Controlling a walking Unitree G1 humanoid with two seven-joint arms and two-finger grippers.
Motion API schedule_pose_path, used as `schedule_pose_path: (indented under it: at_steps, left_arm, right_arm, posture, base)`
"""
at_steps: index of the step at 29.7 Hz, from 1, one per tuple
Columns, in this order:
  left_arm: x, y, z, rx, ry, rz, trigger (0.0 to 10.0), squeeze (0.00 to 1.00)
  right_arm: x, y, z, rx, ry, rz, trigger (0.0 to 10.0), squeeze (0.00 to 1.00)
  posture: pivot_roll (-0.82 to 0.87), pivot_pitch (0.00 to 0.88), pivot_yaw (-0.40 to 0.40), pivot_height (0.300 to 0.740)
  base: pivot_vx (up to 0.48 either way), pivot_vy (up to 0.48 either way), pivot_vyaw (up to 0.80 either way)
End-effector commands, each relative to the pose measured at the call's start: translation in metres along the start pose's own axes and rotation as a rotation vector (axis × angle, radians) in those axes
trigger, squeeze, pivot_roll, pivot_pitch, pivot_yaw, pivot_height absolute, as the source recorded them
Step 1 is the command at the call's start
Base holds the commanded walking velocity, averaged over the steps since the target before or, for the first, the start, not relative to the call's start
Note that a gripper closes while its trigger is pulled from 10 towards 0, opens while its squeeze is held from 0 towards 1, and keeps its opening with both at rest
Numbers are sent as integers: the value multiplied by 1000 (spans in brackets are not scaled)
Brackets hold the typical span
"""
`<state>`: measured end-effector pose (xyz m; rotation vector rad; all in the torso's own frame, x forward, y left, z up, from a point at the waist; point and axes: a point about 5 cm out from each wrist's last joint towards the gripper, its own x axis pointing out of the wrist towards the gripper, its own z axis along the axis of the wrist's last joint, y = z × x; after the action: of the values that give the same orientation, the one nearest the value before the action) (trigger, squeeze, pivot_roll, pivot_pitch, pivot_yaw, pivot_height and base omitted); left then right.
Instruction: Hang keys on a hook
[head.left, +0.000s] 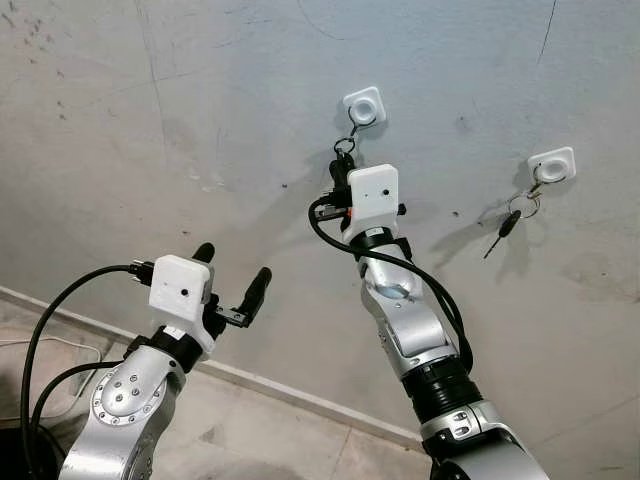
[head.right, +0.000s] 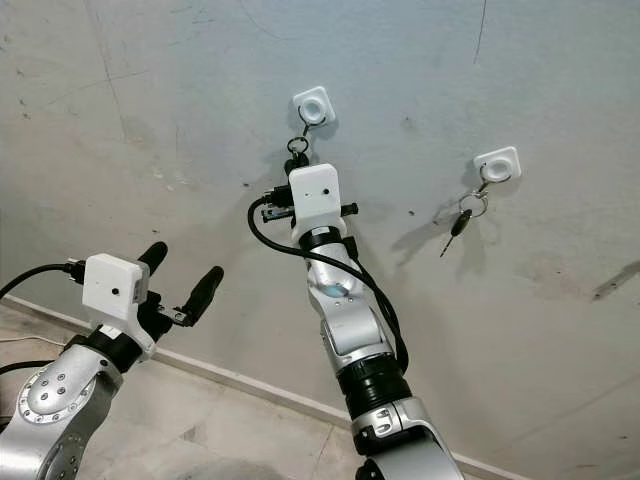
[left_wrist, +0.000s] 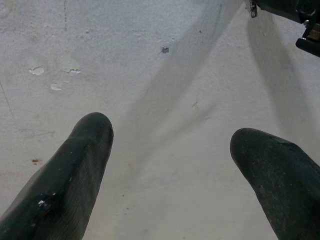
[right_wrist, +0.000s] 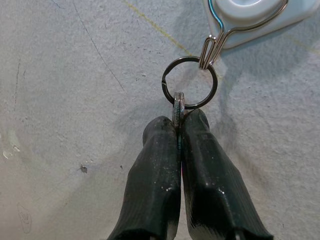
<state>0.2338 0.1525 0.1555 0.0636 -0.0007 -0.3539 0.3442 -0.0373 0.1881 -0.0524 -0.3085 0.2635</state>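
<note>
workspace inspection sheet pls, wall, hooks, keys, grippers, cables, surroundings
surface: grey wall, scuffed, with thin cracks
job's things: key ring threaded on the wire of the near hook; its key pinched edge-on between the fingers
clutter: second hook further right already carries another key set
grippers: right gripper shut on the key just below the near hook; left gripper open, held away from the wall, holding nothing
cables: black cable looping beside the right wrist; more black cable at the left arm
surroundings: pale skirting strip where wall meets floor
</note>
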Motion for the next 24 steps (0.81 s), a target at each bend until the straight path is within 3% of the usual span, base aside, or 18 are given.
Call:
schedule_pose_path:
  at_steps: [1, 15, 24]
  left_arm:
    - [3, -3, 1, 5, -9, -8, 10000, 0]
    - [4, -4, 3, 3, -13, -12, 10000, 0]
    - [10, -3, 12, 10, -47, -13, 10000, 0]
  right_arm:
    - [3, 0, 13, -2, -62, -6, 10000, 0]
    - [3, 1, 12, 6, -53, -7, 10000, 0]
    - [4, -5, 26, 53, -116, -48, 10000, 0]
  posture:
    - [294, 74, -153, 740]
    - [291, 73, -151, 740]
    - [294, 68, -149, 740]
  base:
    - [0, 0, 0]
    - [0, 0, 0]
    - [0, 0, 0]
